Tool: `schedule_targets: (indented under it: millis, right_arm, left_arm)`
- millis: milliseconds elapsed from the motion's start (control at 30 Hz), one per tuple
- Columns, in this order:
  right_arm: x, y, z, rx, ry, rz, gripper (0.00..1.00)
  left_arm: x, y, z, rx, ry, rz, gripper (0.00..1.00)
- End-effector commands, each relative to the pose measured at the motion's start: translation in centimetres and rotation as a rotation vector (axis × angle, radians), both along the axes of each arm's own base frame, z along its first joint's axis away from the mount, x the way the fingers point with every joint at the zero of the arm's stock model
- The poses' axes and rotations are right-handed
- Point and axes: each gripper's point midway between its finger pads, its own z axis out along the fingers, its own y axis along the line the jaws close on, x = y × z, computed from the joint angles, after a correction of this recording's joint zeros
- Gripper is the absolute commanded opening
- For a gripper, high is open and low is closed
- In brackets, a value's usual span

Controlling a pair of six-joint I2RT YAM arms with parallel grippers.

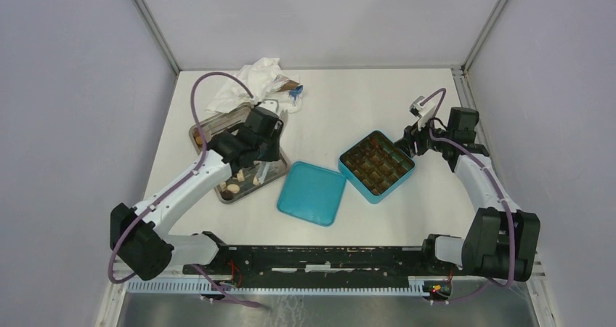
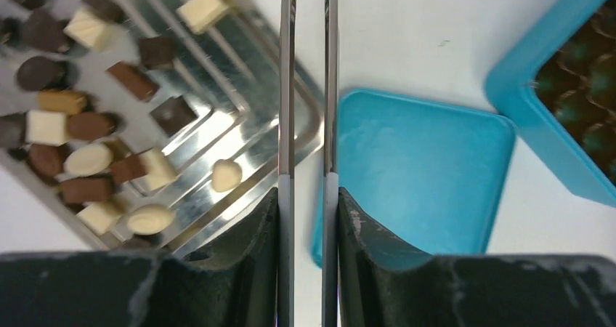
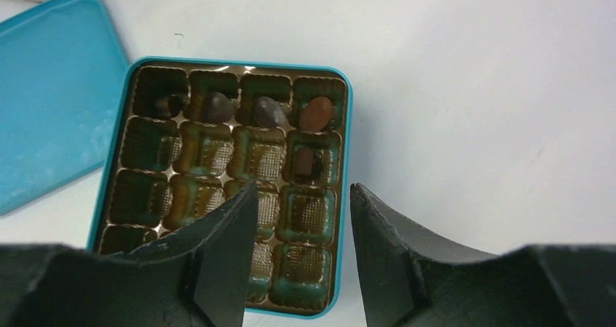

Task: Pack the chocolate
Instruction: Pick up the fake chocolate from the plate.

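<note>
1. Top external view: the left arm reaches over a metal tray (image 1: 216, 123) on the left of the white table (image 1: 341, 102). The right arm reaches to the far right corner of the teal box (image 1: 375, 195). The teal lid (image 1: 312, 192) lies flat between tray and box, just beside the box. Crumpled white wrapping (image 1: 258, 76) sits behind the tray.
2. Left wrist view: the left gripper (image 2: 309, 0) has long thin blades, parallel with only a slim gap between them. They hang over the tray's corner and the lid's edge. Nothing shows in the gap, but the tips run off the top of the picture, so whether they pinch anything cannot be told.
3. Most of the chocolate (image 2: 88, 160) lies loose on the tray as cream, mid-brown and dark pieces.
4. Right wrist view: the right gripper (image 3: 303, 196) hovers over the box's near edge, fingers spread with nothing between them.
5. Five pieces sit in the box's brown liner. Four are in the far row, three dark and one mid-brown piece (image 3: 316, 112) at the right end. One dark piece (image 3: 304, 161) sits in the cell just below it.
</note>
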Motion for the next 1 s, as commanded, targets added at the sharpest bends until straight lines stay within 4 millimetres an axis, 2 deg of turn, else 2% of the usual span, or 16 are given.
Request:
schedule_targets:
  millis: [0,133,267,667,967]
  right_arm:
    - [0.0,1.6,1.3,0.018,-0.053,0.041,0.55]
    - [0.0,1.8,0.9,0.011,-0.042,0.048,0.56]
    - [0.0,1.8,0.5,0.009,-0.034,0.05,0.56]
    - [-0.1,1.8,0.1,0.005,-0.022,0.058,0.56]
    - [-0.1,1.9,-0.1,0.003,-0.015,0.059,0.56]
  left_arm:
    - [-0.2,4.7,0.0,0.038,0.02,0.06,0.36]
    - [-0.5,7.0,-1.9,0.053,0.073,0.132,0.36]
    - [-0.4,8.4,-3.0,0.076,0.109,0.169,0.37]
    - [0.4,10.7,-5.3,0.162,0.18,0.22,0.39]
    - [0.8,11.9,-5.8,0.174,0.196,0.247,0.4]
